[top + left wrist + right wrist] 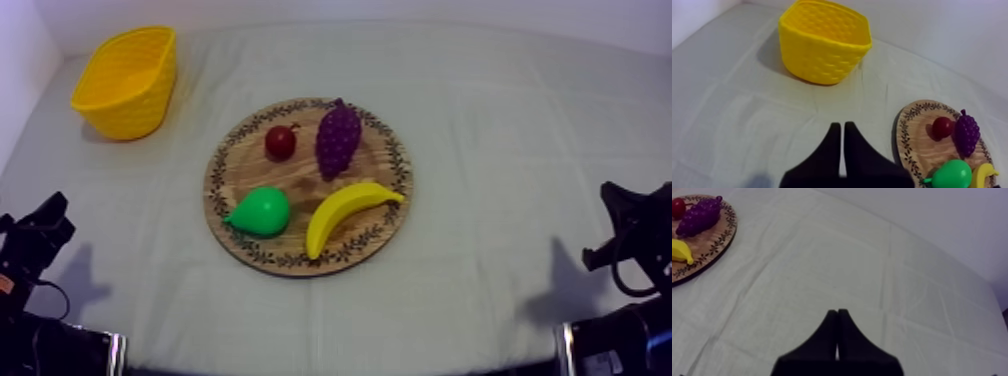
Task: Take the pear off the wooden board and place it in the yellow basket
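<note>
Pear: green toy pear lies on round wooden board with patterned rim | Neighbours: yellow banana just beside; small red fruit and purple grapes behind | Basket: yellow basket at bench far left, well apart | Grippers: left gripper and right gripper pressed together, holding nothing

I stood in what looked like a lab: cloth-covered table, toy fruit staged on a wooden board, bare white wall beyond the board, yellow basket near it.

Cloth-covered table: wooden board (centre), yellow basket far left.
</note>
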